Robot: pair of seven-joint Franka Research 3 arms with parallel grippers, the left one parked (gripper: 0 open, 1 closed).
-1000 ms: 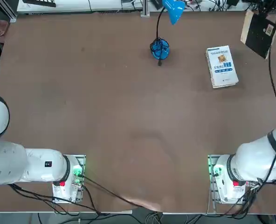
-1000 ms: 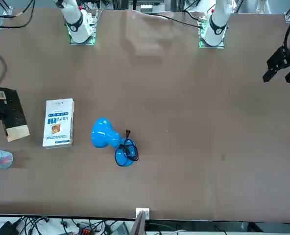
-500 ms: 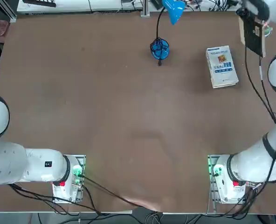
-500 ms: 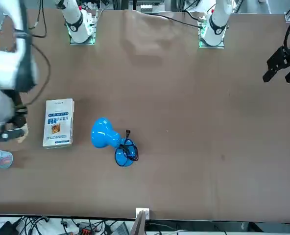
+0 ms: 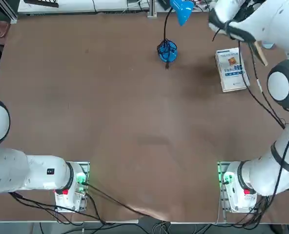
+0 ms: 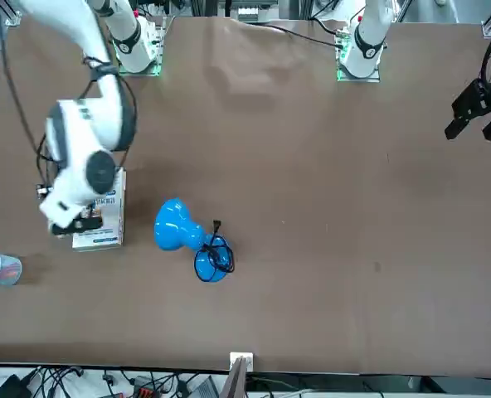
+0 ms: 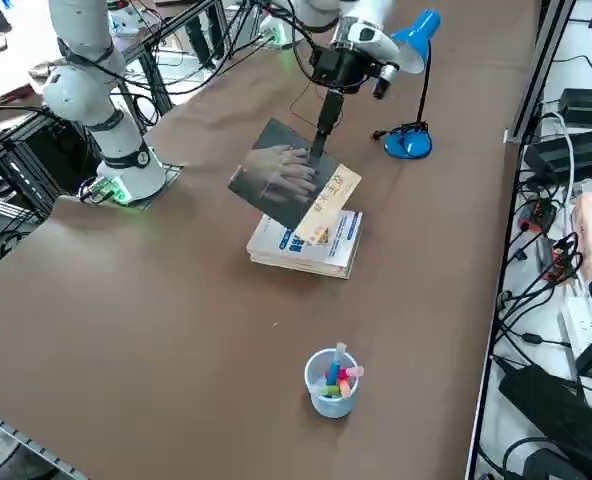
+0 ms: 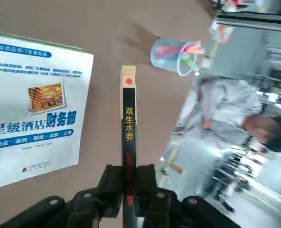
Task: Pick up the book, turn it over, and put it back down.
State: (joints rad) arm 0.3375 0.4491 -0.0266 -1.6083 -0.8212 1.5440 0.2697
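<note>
the right end effector (image 8: pixel 129 183) pinches the book (image 7: pixel 294 185) by its edge, hanging tilted below it.

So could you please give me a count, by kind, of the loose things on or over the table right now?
Books: 2, the small dark book held in the right gripper and the white book lying flat.
Lamps: 1, the blue desk lamp.
Cups: 1, the clear cup of coloured pens.
Total: 4.
</note>
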